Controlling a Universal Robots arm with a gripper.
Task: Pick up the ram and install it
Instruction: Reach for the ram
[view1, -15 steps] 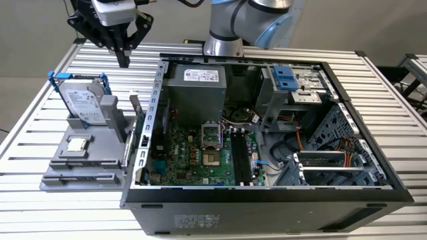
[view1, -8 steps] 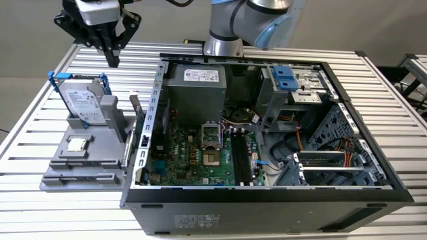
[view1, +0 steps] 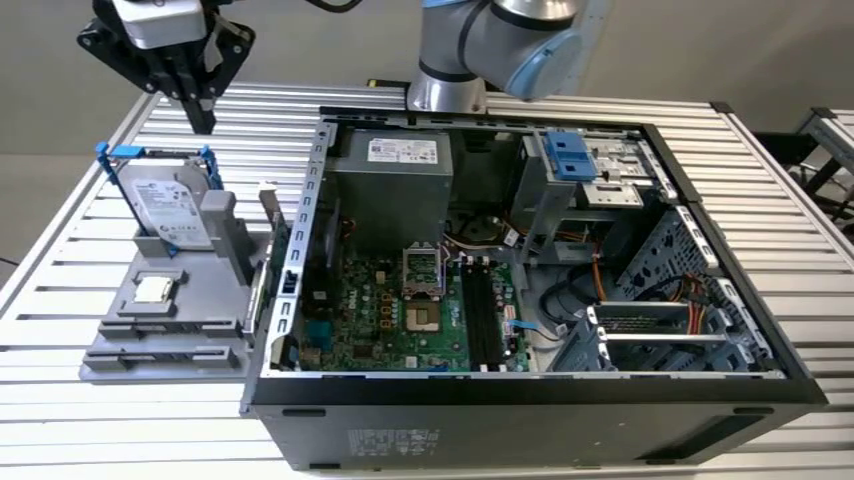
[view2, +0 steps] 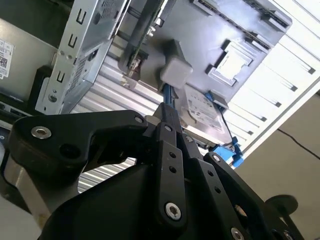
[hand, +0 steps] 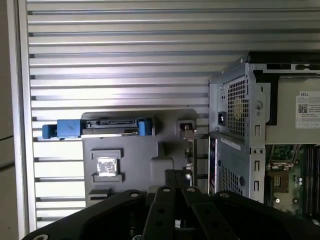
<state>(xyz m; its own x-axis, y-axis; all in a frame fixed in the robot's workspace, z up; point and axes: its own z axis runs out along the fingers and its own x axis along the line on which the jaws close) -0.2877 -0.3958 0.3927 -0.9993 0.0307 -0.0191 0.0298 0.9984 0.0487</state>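
Over the bench (view1: 54, 270) at about ten o'clock in the exterior view, the claw (view1: 200, 118) hangs with its fingers pressed together and nothing between them. It is well above the grey holder (view1: 160, 345) and clear of every part. The ram (view1: 268, 215) stands on edge at the holder's six o'clock end, in the long narrow slots. The drive (view1: 171, 205) is upright at the holder's twelve o'clock end and the chip (view1: 154, 290) lies flat in its pocket near the middle. Inside the case, the long black slots (view1: 483, 315) at roughly three o'clock from the board's centre look unfilled. Judgement: no step is complete, and both the pick and the install are outstanding. The exterior view supplies the case interior and the slots, together with the height of the claw over the holder. The first wrist view looks straight down past the claw (hand: 176, 175) and gives the expansion card as a thin line between the holder (hand: 135, 155) and the case (hand: 235, 105). That narrow fit is harder to read from outside. The second wrist view looks along the claw (view2: 169, 112) toward the drive (view2: 202, 112) and best shows the fingers meeting.
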